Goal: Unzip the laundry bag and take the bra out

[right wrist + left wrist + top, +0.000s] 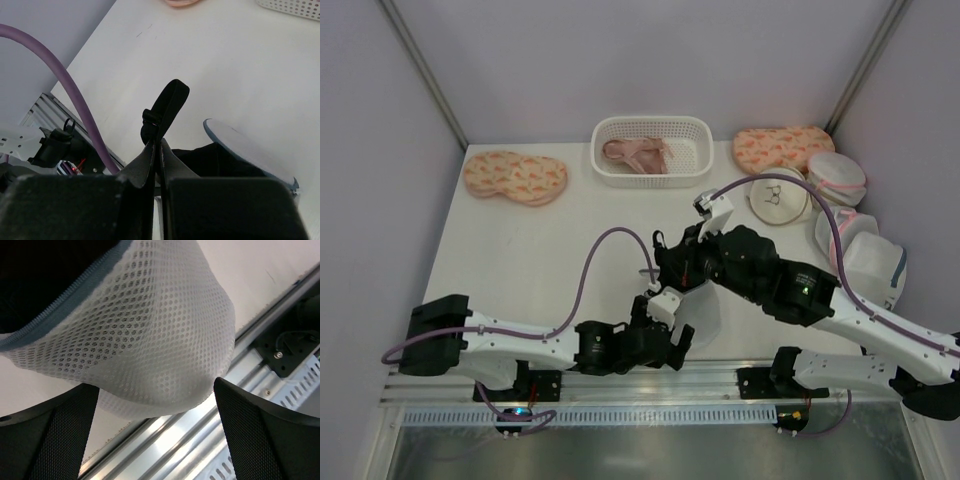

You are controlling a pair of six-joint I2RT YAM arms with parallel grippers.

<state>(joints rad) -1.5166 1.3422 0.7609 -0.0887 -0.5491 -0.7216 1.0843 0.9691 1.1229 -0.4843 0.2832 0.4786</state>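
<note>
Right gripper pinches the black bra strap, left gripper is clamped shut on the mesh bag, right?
No: the left gripper is open, jaws apart beside the laundry bag, per the left wrist view. The right gripper does pinch the bra strap.

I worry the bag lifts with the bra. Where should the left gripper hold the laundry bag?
Pinch the bulging mesh wall of the laundry bag below the zip, straight in from the left gripper's present side: its open fingers straddle that soft bulge, clear of the opening where the right gripper holds the bra strap.
</note>
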